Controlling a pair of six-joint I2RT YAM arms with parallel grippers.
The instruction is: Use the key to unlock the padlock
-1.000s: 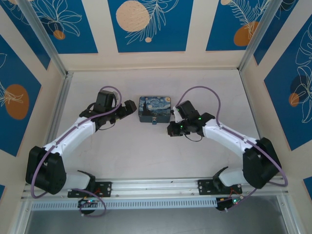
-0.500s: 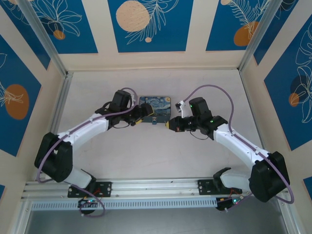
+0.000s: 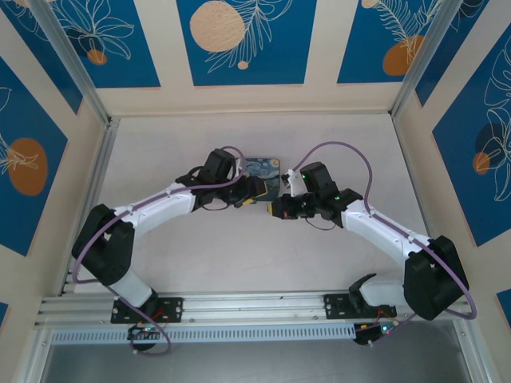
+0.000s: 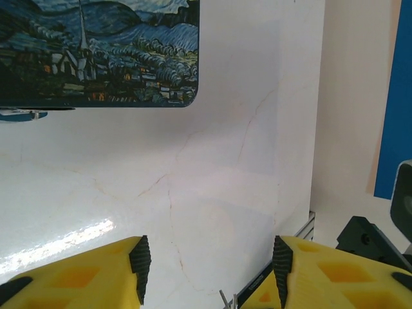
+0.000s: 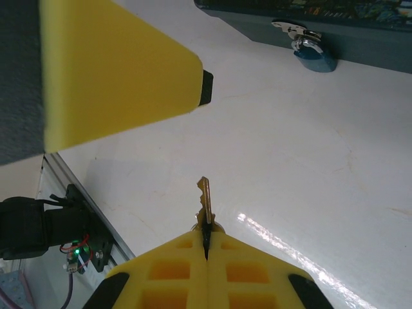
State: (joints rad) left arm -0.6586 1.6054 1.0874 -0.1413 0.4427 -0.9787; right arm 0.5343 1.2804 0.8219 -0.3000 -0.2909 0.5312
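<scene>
Right claw (image 5: 206,237) clamped on key (image 5: 204,193) head, blade free. Left claw (image 4: 211,262) apart, empty. Padlock (image 5: 313,56) hangs off tin (image 5: 367,38) front, middle of counter (image 3: 239,255). Judged light, slick and free to swing, so hold it by the body.

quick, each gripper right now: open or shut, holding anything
left gripper: open, nothing between its fingers.
right gripper: shut on the key, whose blade sticks out past the fingertips.
</scene>
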